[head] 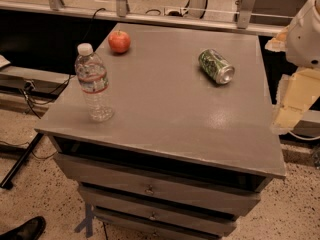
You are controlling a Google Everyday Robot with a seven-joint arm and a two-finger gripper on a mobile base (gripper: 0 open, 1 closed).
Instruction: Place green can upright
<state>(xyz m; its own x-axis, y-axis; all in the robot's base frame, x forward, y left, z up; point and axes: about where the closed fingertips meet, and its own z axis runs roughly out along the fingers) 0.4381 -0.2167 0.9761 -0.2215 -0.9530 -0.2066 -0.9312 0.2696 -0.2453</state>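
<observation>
While the green can [216, 66] lies on its side, we see it on the right rear part of the grey cabinet top [170, 114], with one silver end turned toward the front right and its green body with white and dark markings pointing back and left. Nothing touches it. We find the gripper [292, 101] off the right edge of the cabinet, a pale cream-coloured shape below the white arm housing [306, 34], near the can's side of the top but apart from the can and not over the surface; it is fully open.

Across the top, a red apple [119, 41] sits near the rear left corner, well apart from the can. A clear water bottle [92, 84] with a white cap stands upright near the left edge, forward of the apple.

Below the top we see the cabinet's drawers [150, 190] with small round knobs. Behind the cabinet runs a pale metal rail [150, 18]. Dark cables [30, 91] trail at the left, and a black shoe [25, 229] shows on the speckled floor [45, 184] in the lower left corner.
</observation>
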